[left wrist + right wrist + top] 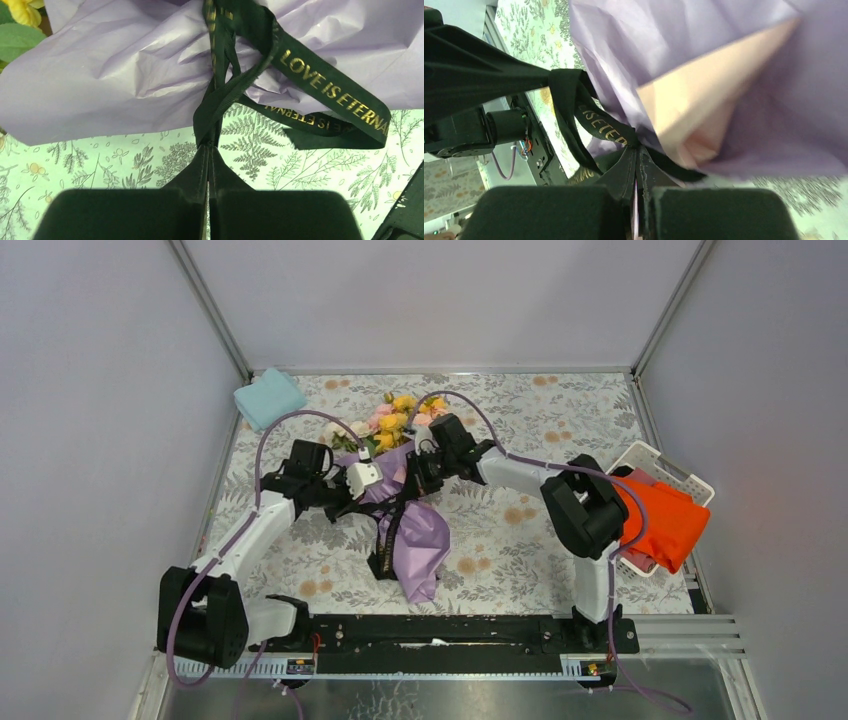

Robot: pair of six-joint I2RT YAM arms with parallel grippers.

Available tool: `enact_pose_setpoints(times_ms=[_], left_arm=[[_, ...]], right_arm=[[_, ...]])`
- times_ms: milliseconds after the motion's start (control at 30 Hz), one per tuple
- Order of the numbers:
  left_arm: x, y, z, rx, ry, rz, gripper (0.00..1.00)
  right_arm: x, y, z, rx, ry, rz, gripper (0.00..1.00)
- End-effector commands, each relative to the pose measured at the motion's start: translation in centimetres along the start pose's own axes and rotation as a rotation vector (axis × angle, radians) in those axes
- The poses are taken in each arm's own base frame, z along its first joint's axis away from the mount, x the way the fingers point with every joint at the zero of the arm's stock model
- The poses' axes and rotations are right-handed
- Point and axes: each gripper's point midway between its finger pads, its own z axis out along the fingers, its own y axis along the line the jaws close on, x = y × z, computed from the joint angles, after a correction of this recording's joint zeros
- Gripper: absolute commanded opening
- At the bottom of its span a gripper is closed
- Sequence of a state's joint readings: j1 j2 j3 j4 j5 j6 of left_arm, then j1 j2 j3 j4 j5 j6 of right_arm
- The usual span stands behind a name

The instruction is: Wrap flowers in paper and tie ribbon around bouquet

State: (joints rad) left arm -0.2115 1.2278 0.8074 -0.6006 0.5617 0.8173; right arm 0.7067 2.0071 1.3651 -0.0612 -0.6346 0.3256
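Note:
The bouquet lies in the middle of the table, its yellow, pink and white flowers (394, 416) pointing to the far side and the lilac paper (424, 543) trailing toward me. The black ribbon (330, 92) with gold lettering is looped around the paper (120, 75). My left gripper (209, 146) is shut on a strand of it just below the wrap. On the other side, my right gripper (638, 150) is shut on the ribbon (600, 123) where it meets the paper (724, 60). In the top view both grippers (384, 486) (420, 478) meet at the bouquet's waist.
A folded light blue cloth (268, 400) lies at the far left corner. A white basket (652, 458) holding an orange cloth (668, 522) sits at the right edge. The black mounting rail (450, 632) runs along the near edge. Frame posts stand at the back corners.

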Motion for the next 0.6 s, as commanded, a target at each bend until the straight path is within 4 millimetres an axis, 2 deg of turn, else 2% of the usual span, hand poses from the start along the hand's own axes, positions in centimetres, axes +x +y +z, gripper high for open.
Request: enact_pose_setpoints(times_ms=[0,167,267,367,467,567], left_arm=[[-0.3,1.2,-1.7,-0.043,-0.004,0.017,0.0],[-1.3,-0.4,-2.3,0.03,-0.052,-0.011,0.0],[-1.9,-1.3,-2.6,0.068,-0.076,-0.037,0.0],[-4.9,-1.8,-3.7,0.106,-0.163,-0.085,0.0],[-7.3,-1.8,-5.2,0.101,-0.229,-0.079,0.0],[-7.0,-0.9,-5.5,0.047,-0.2,-0.082,0.0]], right_arm=[[-2.9,-0.6,-3.8,0.057,-0.126,-0.03,0.0],[-2.1,-2.6,-5.5,0.1,-0.147,0.014,0.0],[-1.6,-3.2,-5.6,0.109,-0.137,0.023,0.0],[-1.4,-3.6,-5.7,0.118,-0.13,0.028,0.0],[-1.4,-4.2,-5.8,0.13,-0.131,0.036,0.0],[-1.3,-4.5,-5.8,0.133,-0.13,0.039,0.0]])
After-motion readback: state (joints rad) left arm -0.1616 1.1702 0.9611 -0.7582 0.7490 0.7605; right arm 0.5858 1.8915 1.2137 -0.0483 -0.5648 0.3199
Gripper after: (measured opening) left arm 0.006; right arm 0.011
